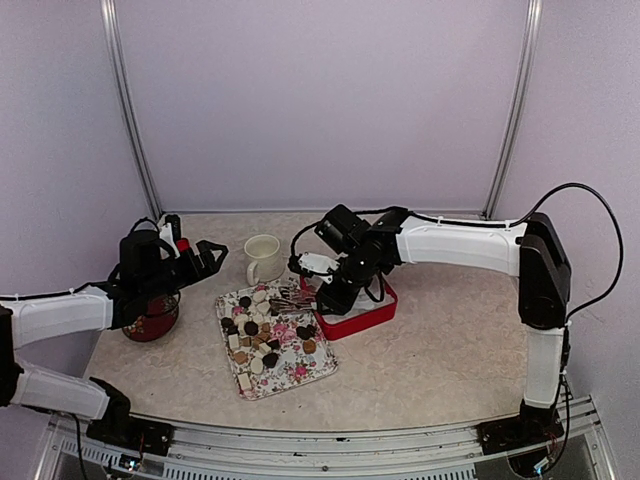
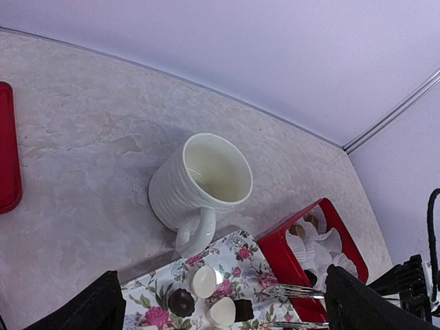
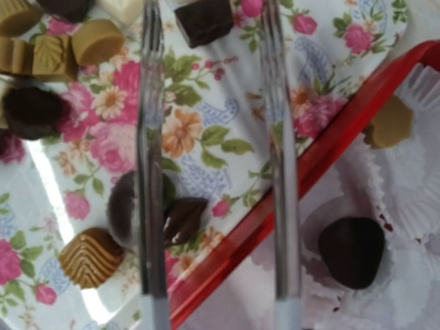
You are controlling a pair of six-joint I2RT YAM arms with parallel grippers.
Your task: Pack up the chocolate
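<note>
The chocolate (image 1: 262, 325) lies as many small dark, tan and cream pieces on a floral tray (image 1: 300, 377). A red box (image 1: 375, 318) with white paper liners stands at the tray's right. In the right wrist view one dark piece (image 3: 352, 251) and one tan piece (image 3: 390, 124) sit in liners. My right gripper (image 1: 297, 296) carries long metal tines, open and empty (image 3: 210, 27), straddling the box rim (image 3: 302, 179) and the tray. A dark piece (image 3: 184, 218) lies by the left tine. My left gripper (image 1: 205, 258) is open and empty, held above the table left of the mug (image 2: 223, 313).
A white mug (image 1: 262, 258) stands upright and empty behind the tray; it also shows in the left wrist view (image 2: 203, 182). A dark red bowl (image 1: 152, 322) sits under my left arm. A red edge (image 2: 7, 148) shows at the far left of the left wrist view.
</note>
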